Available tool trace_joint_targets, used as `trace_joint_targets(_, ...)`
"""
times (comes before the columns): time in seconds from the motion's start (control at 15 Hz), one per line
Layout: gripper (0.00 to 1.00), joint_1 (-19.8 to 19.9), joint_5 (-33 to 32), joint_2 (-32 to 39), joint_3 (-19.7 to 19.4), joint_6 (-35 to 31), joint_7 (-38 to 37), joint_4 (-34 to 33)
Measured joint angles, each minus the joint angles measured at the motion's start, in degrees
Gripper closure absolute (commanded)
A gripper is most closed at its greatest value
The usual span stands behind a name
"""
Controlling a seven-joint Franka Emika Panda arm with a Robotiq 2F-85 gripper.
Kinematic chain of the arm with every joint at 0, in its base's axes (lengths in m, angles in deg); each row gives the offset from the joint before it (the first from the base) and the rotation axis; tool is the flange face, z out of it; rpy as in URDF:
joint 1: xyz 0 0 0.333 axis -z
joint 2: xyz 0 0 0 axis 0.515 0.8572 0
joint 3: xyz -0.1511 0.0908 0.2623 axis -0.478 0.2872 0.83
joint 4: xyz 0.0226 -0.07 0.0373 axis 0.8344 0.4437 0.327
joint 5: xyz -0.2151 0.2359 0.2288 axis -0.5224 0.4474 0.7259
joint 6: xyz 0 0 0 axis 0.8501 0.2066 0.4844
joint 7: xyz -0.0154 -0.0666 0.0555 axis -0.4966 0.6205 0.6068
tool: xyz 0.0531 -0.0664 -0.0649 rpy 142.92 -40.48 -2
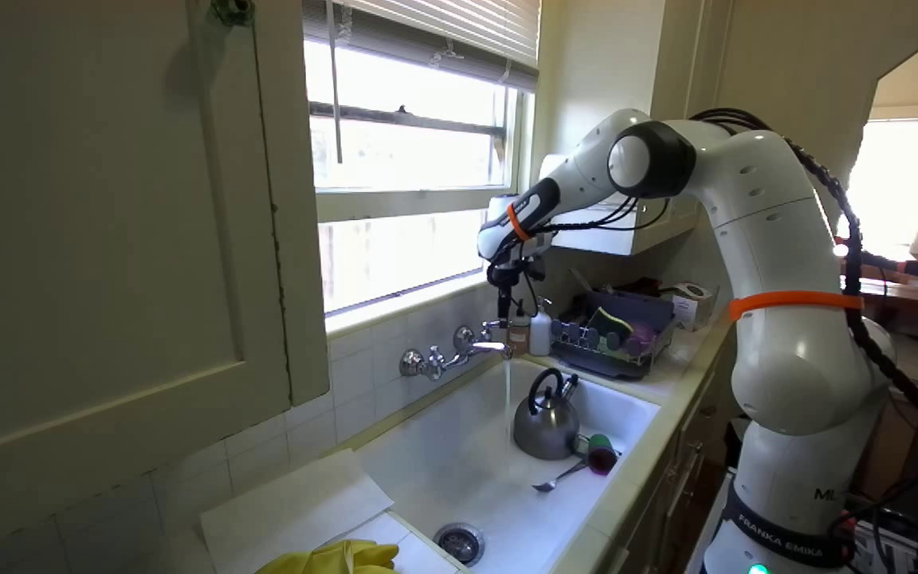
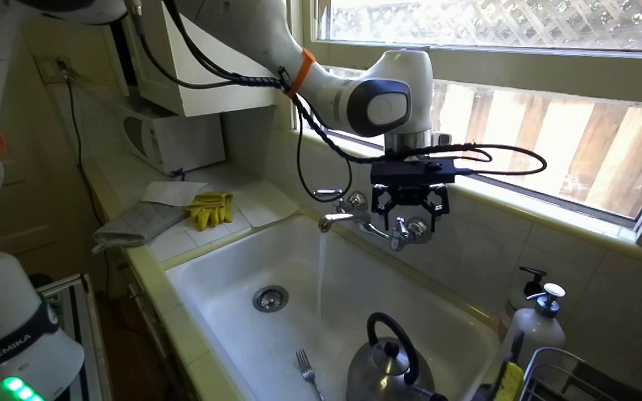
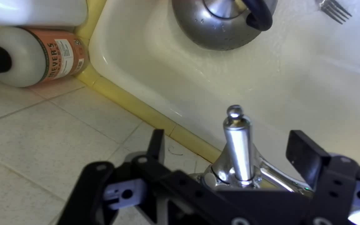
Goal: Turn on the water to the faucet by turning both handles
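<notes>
The chrome faucet (image 1: 467, 348) (image 2: 361, 218) is on the wall above the white sink (image 1: 443, 470), and a thin stream of water (image 1: 508, 399) (image 2: 321, 267) falls from its spout. One handle (image 2: 329, 194) is at the far end in that exterior view, apart from the gripper; it also shows in an exterior view (image 1: 435, 363). My gripper (image 2: 410, 227) (image 3: 231, 145) is open and pointing down at the other handle (image 2: 400, 231) (image 3: 238, 147). In the wrist view this handle stands between the spread fingers with a gap on both sides. The gripper's palm hides its base.
A metal kettle (image 1: 547, 426) (image 3: 223, 31) and a fork (image 2: 306, 367) lie in the sink, with a cup (image 1: 601, 454) beside the kettle. Soap bottles (image 2: 535, 328) (image 3: 52, 57) and a dish rack (image 1: 610, 339) stand at one end. Yellow gloves (image 2: 209, 209) lie at the opposite end.
</notes>
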Motion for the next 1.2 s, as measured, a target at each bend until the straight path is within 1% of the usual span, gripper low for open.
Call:
trace_joint_targets(0.13, 0.00, -0.13, -0.14, -1.74, -0.04, 1.46, -2.09, 0.44)
trace_joint_targets(0.33, 0.00, -0.96, -1.66, -5.20, -0.18, 3.52, -7.60, 1.76)
trace_joint_targets(0.8, 0.00, -4.92, -2.11, -13.14, 0.41, 11.11, -19.01, 4.04)
trace_joint_targets(1.2, 0.00, -7.80, -2.11, -16.76, 1.51, 17.26, -27.86, 5.06)
